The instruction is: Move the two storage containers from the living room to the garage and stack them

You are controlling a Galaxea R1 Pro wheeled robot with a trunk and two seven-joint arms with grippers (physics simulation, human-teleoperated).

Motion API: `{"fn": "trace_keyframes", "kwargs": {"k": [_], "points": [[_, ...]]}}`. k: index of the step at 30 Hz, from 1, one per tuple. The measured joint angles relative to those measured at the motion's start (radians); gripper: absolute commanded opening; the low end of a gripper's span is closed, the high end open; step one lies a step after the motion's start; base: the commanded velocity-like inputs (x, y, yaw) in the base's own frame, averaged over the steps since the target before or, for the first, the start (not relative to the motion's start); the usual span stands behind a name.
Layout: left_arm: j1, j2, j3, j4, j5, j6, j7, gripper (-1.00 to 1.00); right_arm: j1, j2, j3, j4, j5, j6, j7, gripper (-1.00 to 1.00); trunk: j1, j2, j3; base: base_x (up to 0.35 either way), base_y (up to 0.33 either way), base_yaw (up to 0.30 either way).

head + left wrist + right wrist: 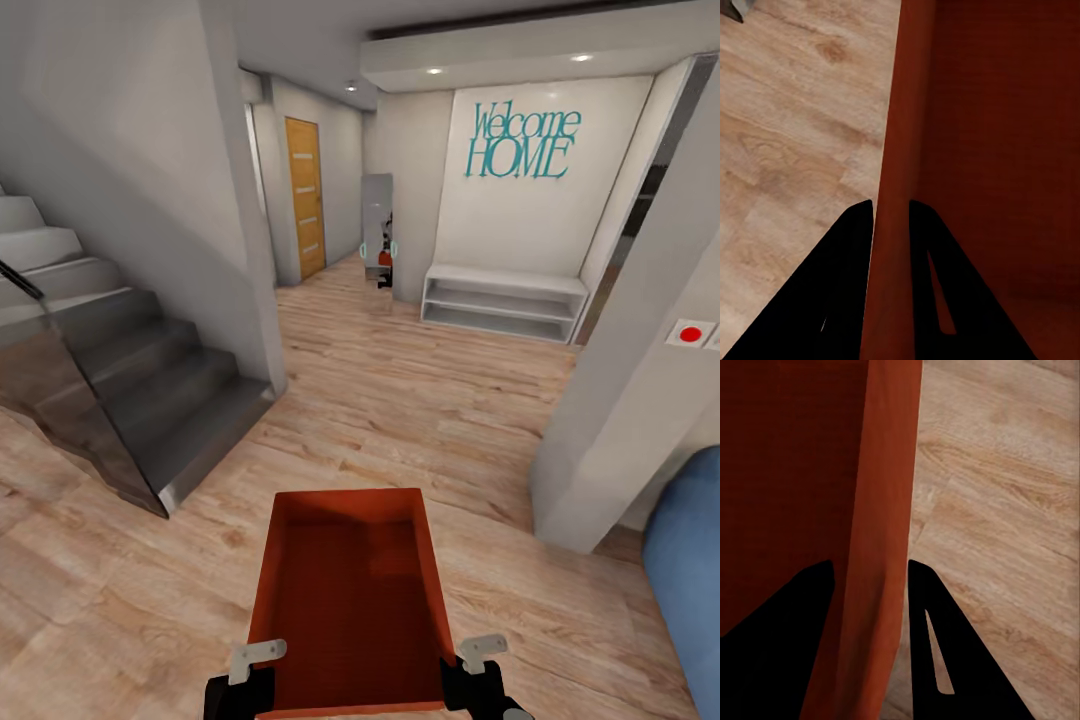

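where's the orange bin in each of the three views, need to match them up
Head view: the storage container sits bottom centre, held between the left gripper and right gripper.
Left wrist view: its side wall runs between the fingers; its inside lies beyond.
Right wrist view: the opposite wall is pinched the same way.
Shared landmark: the wood-plank floor beneath.

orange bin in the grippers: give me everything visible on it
The storage container is an orange-red rectangular bin, open-topped and empty, with thin, plastic-looking walls and a darker inside. It is held level above the light wood-plank floor, long axis pointing ahead. The left gripper pinches its left wall and the right gripper its right wall, one finger inside and one outside. Nothing else touches it.
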Motion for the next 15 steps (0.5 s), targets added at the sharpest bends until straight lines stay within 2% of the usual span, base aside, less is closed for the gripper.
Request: {"fn": "trace_keyframes", "kwargs": {"k": [15], "points": [[0.000, 0.000, -0.005, 0.004, 0.005, -0.001, 0.007, -1.00, 0.000, -0.002, 0.002, 0.000, 0.000, 0.001, 0.000, -1.00, 0.000, 0.000, 0.000, 0.325, 0.000, 0.000]]}}
